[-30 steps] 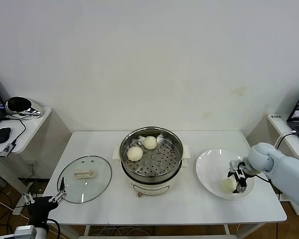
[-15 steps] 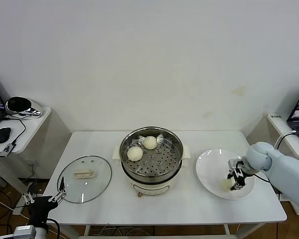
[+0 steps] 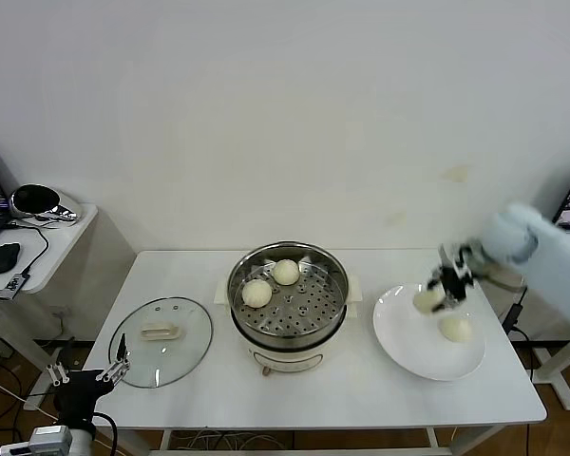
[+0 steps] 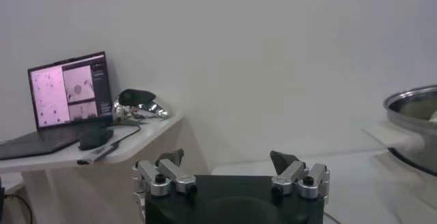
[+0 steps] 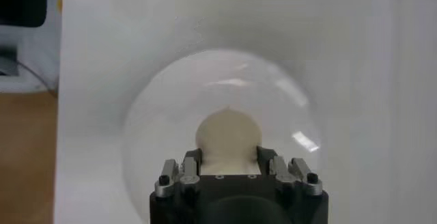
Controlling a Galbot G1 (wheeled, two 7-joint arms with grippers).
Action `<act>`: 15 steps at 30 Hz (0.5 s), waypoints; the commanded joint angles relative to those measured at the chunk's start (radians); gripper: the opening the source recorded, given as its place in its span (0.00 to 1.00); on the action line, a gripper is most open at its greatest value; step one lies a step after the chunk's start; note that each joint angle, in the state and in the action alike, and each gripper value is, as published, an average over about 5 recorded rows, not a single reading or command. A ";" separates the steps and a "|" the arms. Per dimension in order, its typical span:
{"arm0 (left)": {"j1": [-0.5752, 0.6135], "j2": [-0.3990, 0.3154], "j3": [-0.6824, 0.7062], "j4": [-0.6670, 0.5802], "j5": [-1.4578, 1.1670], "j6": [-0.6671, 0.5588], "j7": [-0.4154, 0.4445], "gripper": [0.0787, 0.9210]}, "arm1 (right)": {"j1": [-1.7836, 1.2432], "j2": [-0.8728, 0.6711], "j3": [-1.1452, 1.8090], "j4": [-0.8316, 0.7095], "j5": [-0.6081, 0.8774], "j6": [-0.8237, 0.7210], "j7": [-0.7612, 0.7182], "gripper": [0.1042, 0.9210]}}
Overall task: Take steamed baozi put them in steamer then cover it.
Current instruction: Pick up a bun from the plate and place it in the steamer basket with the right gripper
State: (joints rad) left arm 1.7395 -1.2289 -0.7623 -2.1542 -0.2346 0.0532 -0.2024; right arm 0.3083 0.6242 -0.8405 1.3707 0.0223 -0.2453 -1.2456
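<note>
Baozi: two sit in the steamer (image 3: 288, 294), a third (image 3: 426, 300) is pinched in the right tool (image 3: 439, 290) above the plate (image 3: 404, 342), where the fourth (image 3: 455, 328) lies. Cover (image 3: 161, 340) rests on the table; the left tool (image 4: 229, 171) hangs spread, idle.

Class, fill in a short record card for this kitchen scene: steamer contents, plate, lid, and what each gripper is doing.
Steamer: two baozi on its perforated tray
Plate: one baozi left
Lid: flat on the table, left of the steamer
Right gripper: shut on a baozi, lifted above the plate
Left gripper: open, idle at the table's front-left corner
</note>
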 commanded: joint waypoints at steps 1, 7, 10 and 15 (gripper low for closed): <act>-0.004 0.003 -0.004 0.005 -0.005 -0.002 -0.001 0.88 | 0.391 0.207 -0.191 0.028 0.186 0.050 -0.010 0.51; -0.007 0.002 -0.007 0.009 -0.005 -0.003 -0.001 0.88 | 0.354 0.340 -0.282 0.072 0.205 0.138 0.075 0.51; -0.006 0.000 -0.012 0.005 -0.005 -0.002 -0.001 0.88 | 0.324 0.413 -0.310 0.052 0.205 0.223 0.098 0.51; -0.004 -0.008 -0.026 -0.005 -0.006 -0.001 -0.001 0.88 | 0.293 0.512 -0.366 0.009 0.168 0.362 0.109 0.52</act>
State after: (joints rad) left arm 1.7343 -1.2328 -0.7789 -2.1525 -0.2398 0.0511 -0.2035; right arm 0.5551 0.9217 -1.0770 1.4023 0.1765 -0.0848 -1.1814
